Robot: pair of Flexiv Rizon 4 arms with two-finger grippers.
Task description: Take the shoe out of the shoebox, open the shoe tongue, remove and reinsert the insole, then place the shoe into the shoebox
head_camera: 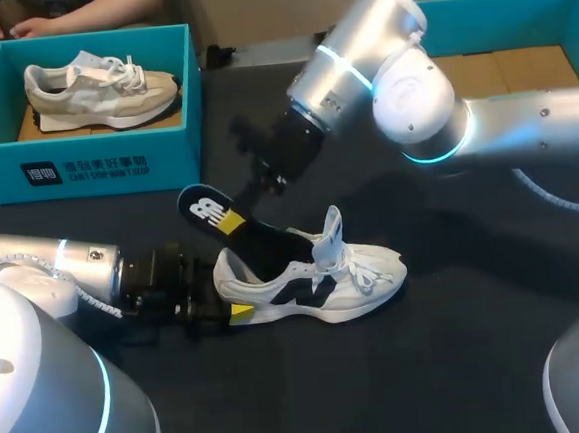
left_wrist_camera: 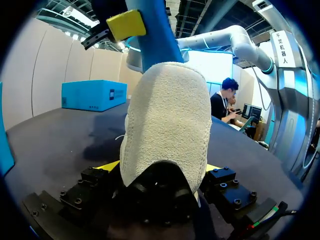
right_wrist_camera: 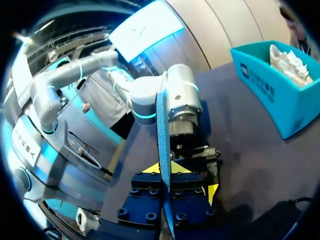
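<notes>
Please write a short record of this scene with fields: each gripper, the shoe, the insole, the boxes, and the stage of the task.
left gripper: shut on the heel of the white sneaker
right gripper: shut on the insole, above the sneaker
white sneaker: on the black table, outside both boxes, tongue raised
insole: one end inside the sneaker, the other end lifted out
teal shoebox: far left, holds a beige sneaker
second teal box: far right
stage: insole step; removing or reinserting cannot be told
</notes>
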